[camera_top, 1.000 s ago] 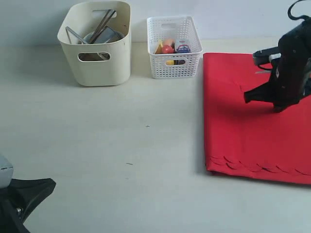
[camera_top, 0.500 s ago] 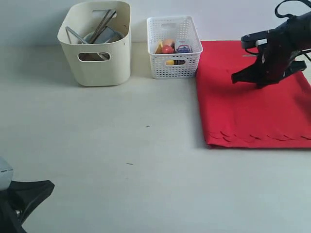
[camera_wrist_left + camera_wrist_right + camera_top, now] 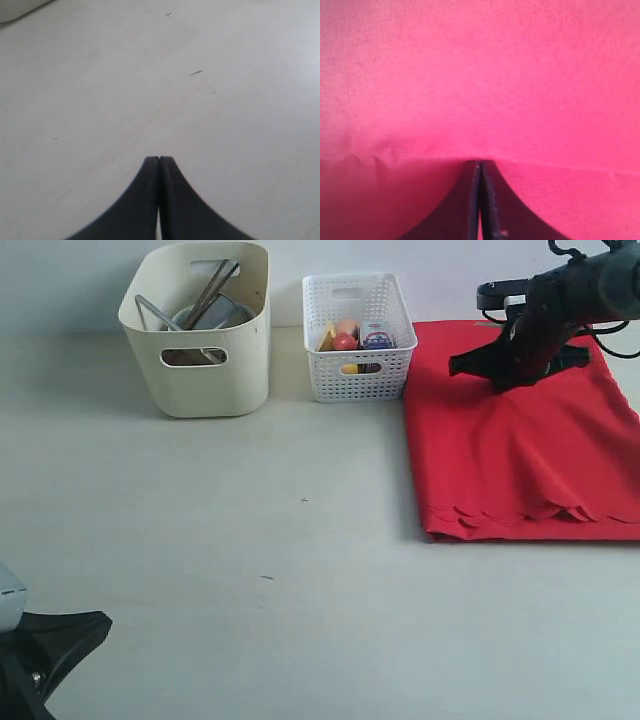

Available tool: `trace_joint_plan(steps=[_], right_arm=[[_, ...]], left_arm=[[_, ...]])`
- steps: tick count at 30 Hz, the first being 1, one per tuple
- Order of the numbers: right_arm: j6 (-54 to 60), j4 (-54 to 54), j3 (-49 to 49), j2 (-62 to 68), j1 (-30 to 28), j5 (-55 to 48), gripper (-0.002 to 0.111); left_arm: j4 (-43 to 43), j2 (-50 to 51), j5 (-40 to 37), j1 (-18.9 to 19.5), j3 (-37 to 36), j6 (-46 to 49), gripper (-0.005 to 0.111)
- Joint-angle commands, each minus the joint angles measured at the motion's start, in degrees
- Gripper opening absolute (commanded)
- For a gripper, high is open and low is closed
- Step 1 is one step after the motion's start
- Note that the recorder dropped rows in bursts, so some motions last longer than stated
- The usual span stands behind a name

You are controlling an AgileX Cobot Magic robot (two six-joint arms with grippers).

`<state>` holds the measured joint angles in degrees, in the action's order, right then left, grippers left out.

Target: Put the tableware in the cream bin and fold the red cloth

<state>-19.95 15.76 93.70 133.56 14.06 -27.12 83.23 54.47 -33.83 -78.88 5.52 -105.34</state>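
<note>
The red cloth [image 3: 520, 460] lies at the right of the table, its scalloped edge [image 3: 520, 515] toward the front, with one layer lying over another. My right gripper [image 3: 456, 368] presses down on the cloth's far left part. In the right wrist view it [image 3: 480, 162] is shut, with a cloth edge [image 3: 395, 100] at its tips. The cream bin [image 3: 200, 375] stands at the back left, holding dark chopsticks [image 3: 212, 285] and steel pieces [image 3: 215, 315]. My left gripper [image 3: 100, 623] is at the front left, shut [image 3: 159, 159] over bare table with nothing in it.
A white lattice basket [image 3: 358, 380] with food items stands between the cream bin and the cloth, close to the cloth's far left corner. The pale table [image 3: 280, 540] stretches across the middle and front.
My right gripper has moved toward the back and left. The cloth's near scalloped edge has drawn back with it, and the cloth now covers a shorter patch of table. The left arm has stayed put.
</note>
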Motion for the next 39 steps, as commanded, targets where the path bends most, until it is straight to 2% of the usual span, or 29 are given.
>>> trace_joint_plan(steps=[1, 9, 17, 26, 33, 39], right_arm=[[0.7, -3.5, 0.5, -2.2, 0.0, -3.1, 0.000], [10.5, -8.4, -2.1, -7.9, 0.0, -18.1, 0.000], [14.0, -11.0, -7.3, -7.2, 0.0, -12.7, 0.000], [15.0, -10.7, -4.1, -2.2, 0.0, -3.0, 0.000], [14.2, -10.8, -0.6, -3.4, 0.0, -8.0, 0.000], [14.5, -10.9, -2.1, -11.3, 0.0, -14.9, 0.000]], left_arm=[[0.4, -0.5, 0.0, 0.1, -0.2, -0.3, 0.001], [0.4, -0.5, -0.2, 0.1, -0.2, -0.3, 0.001], [0.4, -0.5, -0.2, 0.1, -0.2, -0.3, 0.001], [0.4, -0.5, -0.2, 0.1, -0.2, -0.3, 0.001], [0.4, -0.5, -0.2, 0.1, -0.2, -0.3, 0.001], [3.1, -0.5, -0.7, 0.1, -0.2, -0.1, 0.001]])
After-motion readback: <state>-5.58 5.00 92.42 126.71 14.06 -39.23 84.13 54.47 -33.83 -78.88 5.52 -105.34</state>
